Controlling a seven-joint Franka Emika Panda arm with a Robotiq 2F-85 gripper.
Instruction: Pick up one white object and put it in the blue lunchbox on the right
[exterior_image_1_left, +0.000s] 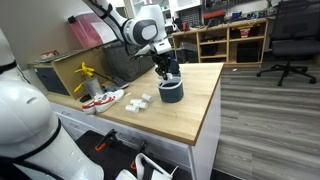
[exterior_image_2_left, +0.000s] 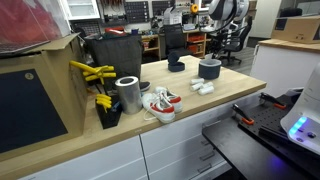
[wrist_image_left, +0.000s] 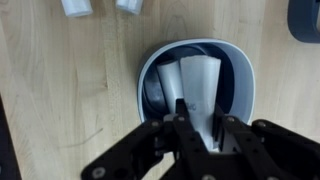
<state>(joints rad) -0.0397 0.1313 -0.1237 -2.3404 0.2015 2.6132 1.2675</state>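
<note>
This reads as a robotics lab or workshop rather than a home. A long wooden workbench (exterior_image_1_left: 195, 105) with white cabinets below fills the middle, and a robot arm (exterior_image_1_left: 135, 25) reaches over its far edge. Behind the workbench stands open wooden shelving (exterior_image_1_left: 235, 38) packed with bins and parts, and beside that 2 black office chairs (exterior_image_1_left: 290, 40) on wood-look flooring (exterior_image_1_left: 270, 125). At the workbench's cluttered end lie yellow-handled tools (exterior_image_2_left: 92, 72) and a brown box (exterior_image_2_left: 40, 95). Beyond the workbench in an exterior view is what looks like a wall rack of hanging tools (exterior_image_2_left: 125, 10), though it is too small to be sure.
</note>
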